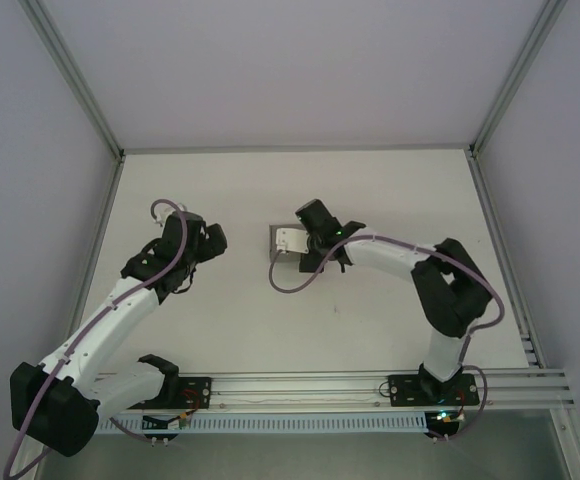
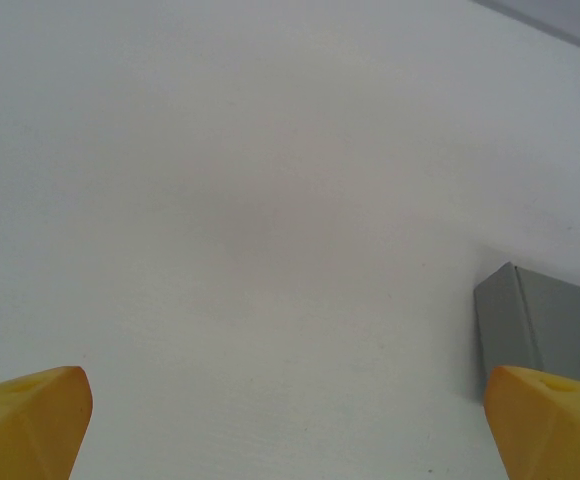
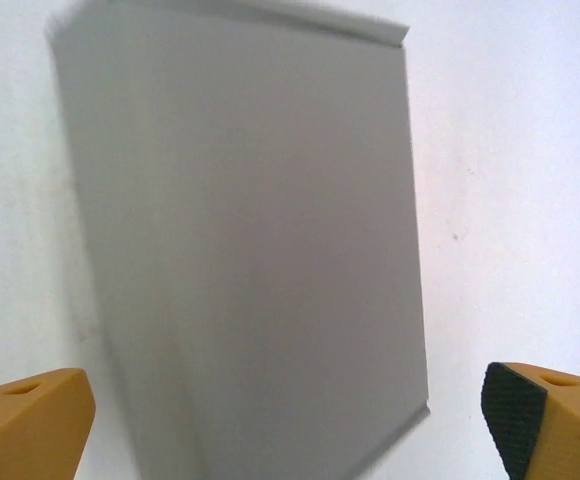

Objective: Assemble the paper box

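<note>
The paper box point(image 1: 274, 248) is a small grey cardboard box lying in the middle of the white table point(image 1: 370, 180). My right gripper point(image 1: 290, 241) hovers right over it and hides part of it. In the right wrist view the box's closed grey face point(image 3: 250, 230) lies between the wide-apart orange fingers point(image 3: 25, 425), which do not touch it; the right gripper point(image 3: 290, 435) is open. My left gripper point(image 1: 208, 243) stands to the left of the box, apart from it. It is open point(image 2: 285, 430) over bare table, with a corner of the box point(image 2: 545, 325) at the right edge beside one yellow fingertip point(image 2: 550, 420).
Grey enclosure walls and aluminium frame posts point(image 1: 75, 80) ring the table. A metal rail point(image 1: 320, 385) runs along the near edge by the arm bases. A purple cable point(image 1: 290, 285) loops from the right arm down beside the box.
</note>
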### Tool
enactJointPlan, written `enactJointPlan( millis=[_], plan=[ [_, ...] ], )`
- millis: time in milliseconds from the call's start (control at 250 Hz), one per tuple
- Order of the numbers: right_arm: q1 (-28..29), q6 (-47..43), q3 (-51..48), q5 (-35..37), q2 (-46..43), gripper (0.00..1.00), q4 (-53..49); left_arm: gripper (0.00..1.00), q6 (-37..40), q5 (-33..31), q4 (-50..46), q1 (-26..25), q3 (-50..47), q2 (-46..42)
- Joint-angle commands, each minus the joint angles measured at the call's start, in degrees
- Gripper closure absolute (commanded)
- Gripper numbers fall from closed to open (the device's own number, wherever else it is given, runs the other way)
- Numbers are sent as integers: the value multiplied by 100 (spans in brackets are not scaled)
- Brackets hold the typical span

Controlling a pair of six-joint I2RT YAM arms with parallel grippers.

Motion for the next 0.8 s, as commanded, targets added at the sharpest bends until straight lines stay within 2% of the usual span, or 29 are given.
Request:
enactJointPlan(
  millis=[0, 136, 228, 280, 403, 515, 567, 635, 703, 799],
  plan=[
    [18, 388, -281, -443, -651, 0, -253, 0, 133, -14, 340, 60, -141, -79],
    [-47, 744, -816, -946, -1652, 0, -270, 0, 369, -99, 722, 54, -245, -104],
    [-204, 1221, -1274, -1061, -2322, 0, 243, 0, 529, -344, 925, 68, -282, -105],
    [-413, 1833, -1472, -931, -2637, 0, 629, 0, 673, -588, 1140, 69, -403, -102],
    [-1345, 3811, -1849, -1147, -3214, 0, 1197, 0, 1455, -970, 2864, 139, -1130, -129],
    [-2230, 5405, -2455, -163, -3458, 0, 1905, 0, 2275, -1367, 4789, 347, -1975, -27],
    [-2689, 5959, -2686, -131, -3471, 0, 1928, 0, 2374, -1315, 5501, 559, -2323, 92],
    [-3076, 6138, -3068, -227, -3393, 0, 2305, 0, 2274, -771, 5862, 922, -2531, 283],
    [-3160, 6047, -3594, 20, -3256, 0, 3313, 0, 2570, -88, 6037, 1152, -2508, 722],
    [-3216, 5944, -4156, 82, -2871, 0, 4747, 0, 3061, -416, 6556, 1165, -2315, 1750]
  ],
)
